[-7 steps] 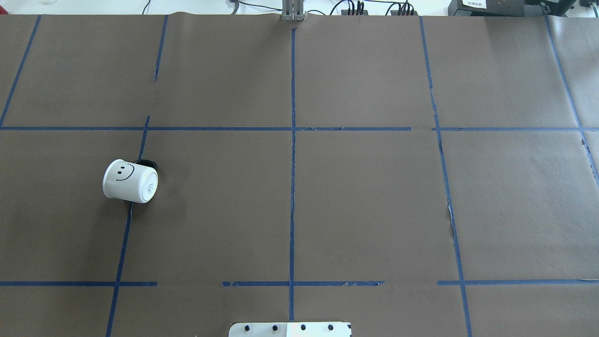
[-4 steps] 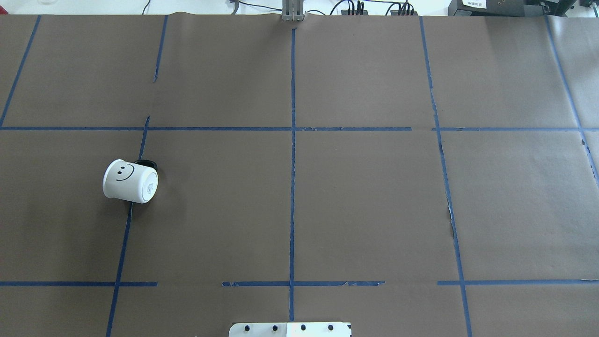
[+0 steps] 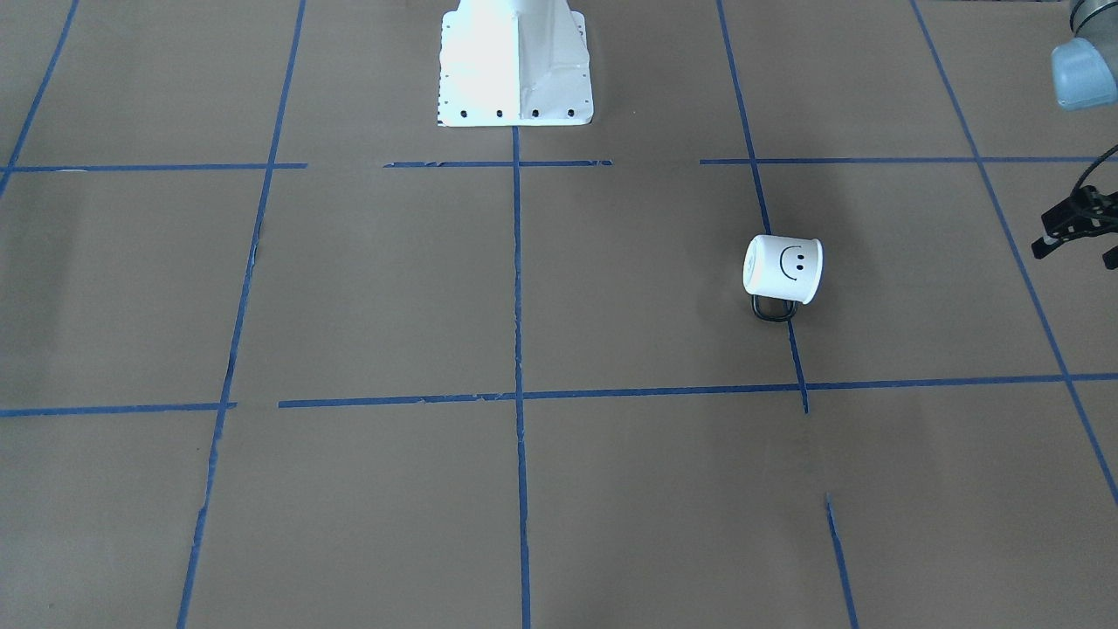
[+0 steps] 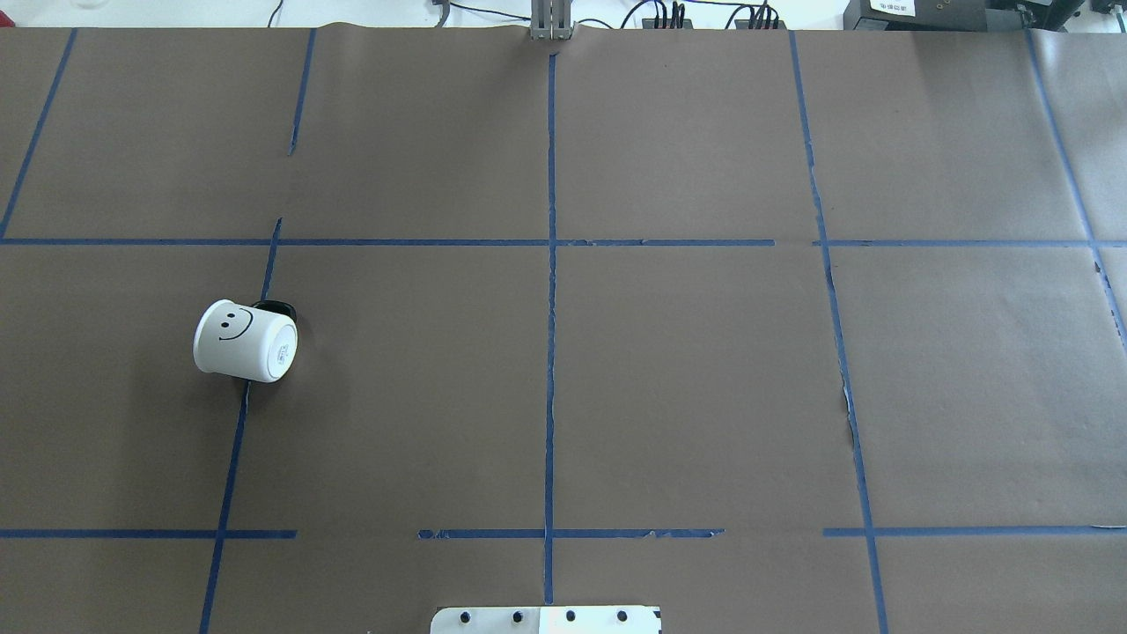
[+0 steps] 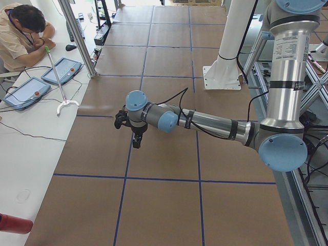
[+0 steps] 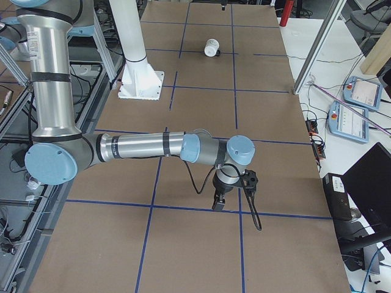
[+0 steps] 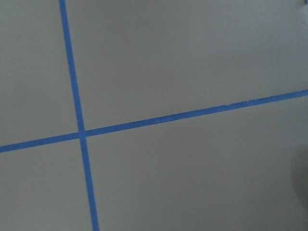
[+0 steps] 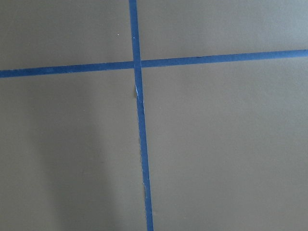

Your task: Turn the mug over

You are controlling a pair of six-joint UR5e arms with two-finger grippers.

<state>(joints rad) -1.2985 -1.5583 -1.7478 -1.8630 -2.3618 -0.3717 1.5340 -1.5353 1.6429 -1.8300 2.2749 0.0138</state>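
Brown table w/ blue tape lines. Left claw & right claw hang over it, no mug in them; both are open. I think the job is just starting. Next, the left claw must reach and grab. White smiley mug lies on its side at 9 o'clock, black handle at its 12.

Mug on table — robot's left half; lying sideways.

The mug is small and white, with a black smiley on its wall facing up. It lies on its side on the robot's-left half of the table, over a blue tape line. Flat base toward table centre; black loop handle low, on the side away from the robot.
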